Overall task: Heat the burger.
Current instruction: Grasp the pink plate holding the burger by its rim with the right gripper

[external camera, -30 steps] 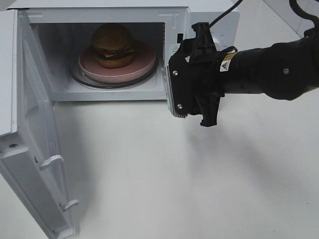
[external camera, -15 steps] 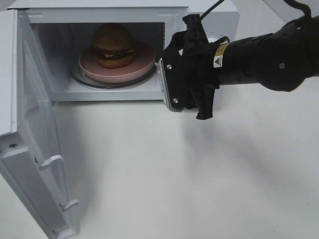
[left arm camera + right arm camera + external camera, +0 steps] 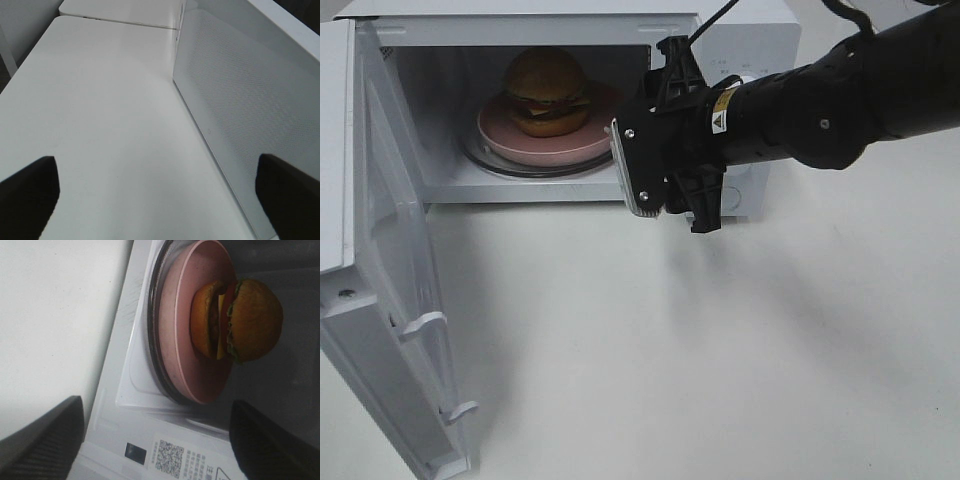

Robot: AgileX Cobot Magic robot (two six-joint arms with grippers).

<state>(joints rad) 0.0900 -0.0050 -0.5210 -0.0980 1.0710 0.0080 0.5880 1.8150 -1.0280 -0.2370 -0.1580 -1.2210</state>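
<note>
The burger (image 3: 546, 90) sits on a round pink plate (image 3: 590, 140) on the glass turntable inside the open microwave (image 3: 520, 25). In the right wrist view the burger (image 3: 250, 320) and the plate (image 3: 175, 330) show inside the cavity. My right gripper (image 3: 686, 140) is open and empty, in front of the microwave's right front edge, just right of the plate; its fingers (image 3: 45, 435) stand wide apart. My left gripper (image 3: 157, 175) is open and empty over bare table, beside the microwave's perforated side wall (image 3: 240, 100). It is out of the exterior view.
The microwave door (image 3: 390, 300) stands swung open at the left, reaching to the front of the white table (image 3: 670, 350). The right arm (image 3: 820, 100) crosses in front of the microwave's control panel.
My right gripper has moved left and slightly up, from in front of the control panel toward the cavity opening. The burger and plate have not moved.
</note>
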